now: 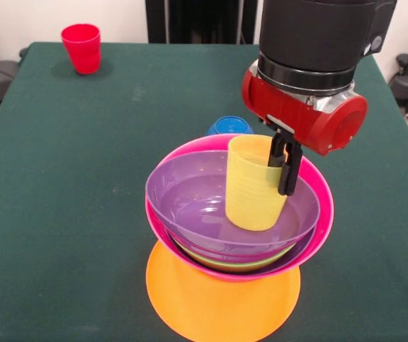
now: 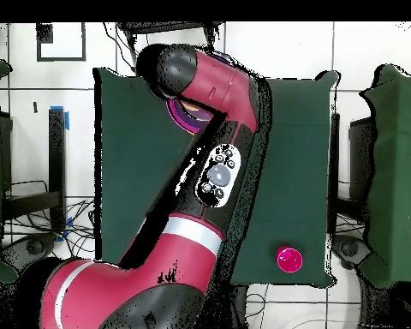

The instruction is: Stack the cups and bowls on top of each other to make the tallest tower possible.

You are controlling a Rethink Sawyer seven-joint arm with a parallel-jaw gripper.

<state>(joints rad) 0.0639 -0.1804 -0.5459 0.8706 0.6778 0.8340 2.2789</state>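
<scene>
Front view: yellow cup [image 1: 255, 187] is pinched at its rim by the closed gripper [image 1: 284, 160] inside the top purple bowl [image 1: 211, 206]; judged light, slick, best held by the wall.

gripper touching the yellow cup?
Touching. Front view: the gripper has a black finger pressed on the yellow cup's outer wall at the rim.

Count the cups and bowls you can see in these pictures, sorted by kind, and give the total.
Cups: 2, the red cup and the yellow cup.
Bowls: 4 in view, the pink bowl, purple bowl, green bowl and blue bowl.
Total: 6; more may be hidden within the stack.
</scene>
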